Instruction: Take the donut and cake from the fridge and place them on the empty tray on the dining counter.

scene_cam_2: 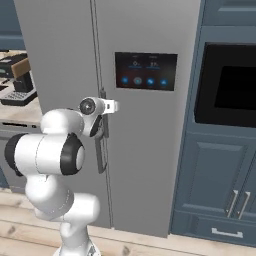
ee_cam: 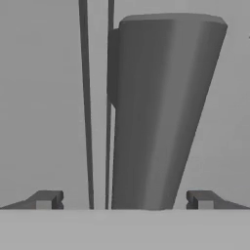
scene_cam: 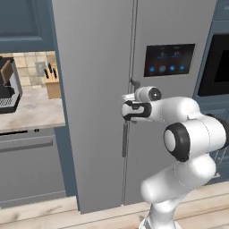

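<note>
Kitchen wall: blue-grey cabinets (scene_cam_2: 220, 165) right of the grey fridge (scene_cam: 98, 67), both doors closed; wall counter (scene_cam: 31, 112) to its left. Gripper (ee_cam: 124, 199) sits at the door seam, close on a vertical bar handle (ee_cam: 161, 112). Jaws spread wide, one fingertip (ee_cam: 46, 200) each side of the handle, not touching it. Nothing held.

Even, soft rendered light; faint shadows, slightly coarse, blurry pictures.
</note>
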